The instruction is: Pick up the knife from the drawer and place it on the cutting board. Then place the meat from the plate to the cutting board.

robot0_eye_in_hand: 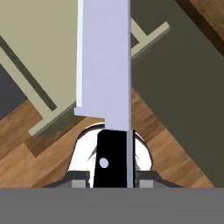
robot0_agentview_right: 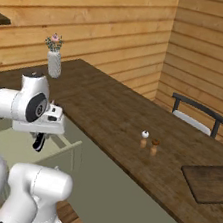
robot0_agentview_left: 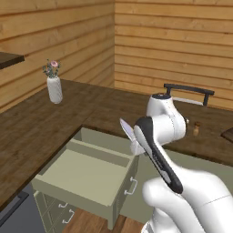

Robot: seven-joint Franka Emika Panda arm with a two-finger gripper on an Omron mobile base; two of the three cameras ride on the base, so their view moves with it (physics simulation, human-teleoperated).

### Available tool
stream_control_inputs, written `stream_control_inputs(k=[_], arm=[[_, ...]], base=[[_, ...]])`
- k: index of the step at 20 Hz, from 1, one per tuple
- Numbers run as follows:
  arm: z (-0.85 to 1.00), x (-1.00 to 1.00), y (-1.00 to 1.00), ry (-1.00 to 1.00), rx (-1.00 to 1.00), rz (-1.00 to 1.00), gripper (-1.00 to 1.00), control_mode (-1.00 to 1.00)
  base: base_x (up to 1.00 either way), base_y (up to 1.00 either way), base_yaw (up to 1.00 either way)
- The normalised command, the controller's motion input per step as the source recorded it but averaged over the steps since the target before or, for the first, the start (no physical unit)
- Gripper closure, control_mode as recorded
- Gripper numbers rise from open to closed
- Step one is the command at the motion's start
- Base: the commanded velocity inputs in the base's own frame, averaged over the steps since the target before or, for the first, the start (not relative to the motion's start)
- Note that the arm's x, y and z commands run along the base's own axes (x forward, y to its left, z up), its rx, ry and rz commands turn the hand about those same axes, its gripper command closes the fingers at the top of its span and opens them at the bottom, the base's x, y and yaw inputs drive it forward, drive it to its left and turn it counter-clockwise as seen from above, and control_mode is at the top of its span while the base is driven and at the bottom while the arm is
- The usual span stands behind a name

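Knife [robot0_eye_in_hand: 104, 65] and gripper [robot0_eye_in_hand: 112, 179] are already joined: in the hand view the black handle is seen clamped between the two dark finger tips, and the silver blade runs up across the picture, crosswise to the gripper's own line of sight. In the left base view the pointed tip [robot0_agentview_left: 126, 129] is seen sticking up and to the left from behind the wrist, above the open drawer [robot0_agentview_left: 86, 175], whose pale green tray stands pulled out from the counter [robot0_agentview_left: 32, 132] and in which nothing is seen lying. The relation that matters for the coming move is judged to be the bearing of the cutting board [robot0_agentview_right: 209, 182]: in the right base view it lies flat on the counter far to the right, near the frame edge, well apart from the gripper [robot0_agentview_right: 38, 142], which hangs low over the drawer on the left. Between the two, a pair of small shakers [robot0_agentview_right: 149, 142] stands on the counter top, and these would have to be passed on a long sideways carry. The blade's long axis would probably need to be laid level and along the board before release. Plate and meat cannot be made out in these pictures.
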Motion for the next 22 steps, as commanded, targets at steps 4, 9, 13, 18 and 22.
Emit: stream_control_inputs(k=[4, 9, 13, 18, 22], arm=[[0.00, -0.01, -0.06, -0.08, -0.15, -0.14, 1.00, 1.00], [0.00, 0.00, 0.00, 0.00, 0.00, 0.00, 1.00, 1.00], [0.00, 0.00, 0.00, 0.00, 0.00, 0.00, 1.00, 1.00], [0.00, 0.00, 0.00, 0.00, 0.00, 0.00, 1.00, 1.00], [0.00, 0.00, 0.00, 0.00, 0.00, 0.00, 1.00, 1.00]], base=[[-0.10, -0.05, -0.05], [-0.97, -0.67, -0.30], [-0.36, -1.00, -0.52], [0.07, -0.80, -0.68], [0.35, -0.05, -0.66]])
